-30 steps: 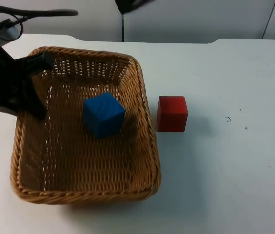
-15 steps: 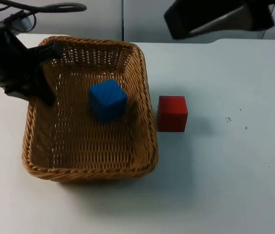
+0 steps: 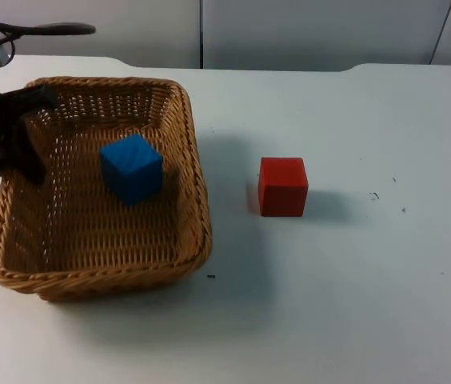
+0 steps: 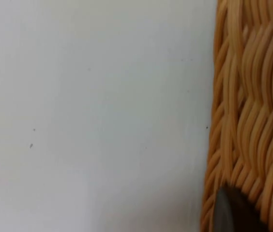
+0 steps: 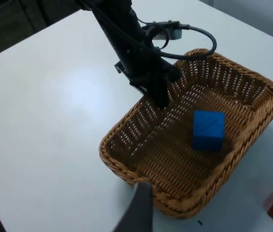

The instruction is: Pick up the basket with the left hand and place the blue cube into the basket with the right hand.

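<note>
- White counter (image 3: pixel 353 304) ends at a grey partition wall (image 3: pixel 305 32); a red cube (image 3: pixel 282 186) sits on it, well apart from the basket.
- Wicker basket (image 3: pixel 185 160) is on the left side of the counter. Blue cube (image 3: pixel 131 167) lies inside on the woven floor, nearer the far wall, tilted a little.
- Left claw (image 3: pixel 27 132) is pinching the basket's left rim, one finger inside the wall, one outside. Left wrist view: black fingertip (image 4: pixel 233 212) against the weave.
- Right claw: one fingertip (image 5: pixel 139 208) visible, high above the basket; spread or pressed together, cannot tell. Arm has been moving.
- Risk: single-edge grip. If the basket is lifted or swung, the far side may sag, and the cube could slide to the low wall.
- Risk: wicker flexing could let the rim slip out of the pinch.
- Risk: sideways travel might knock the red cube.
</note>
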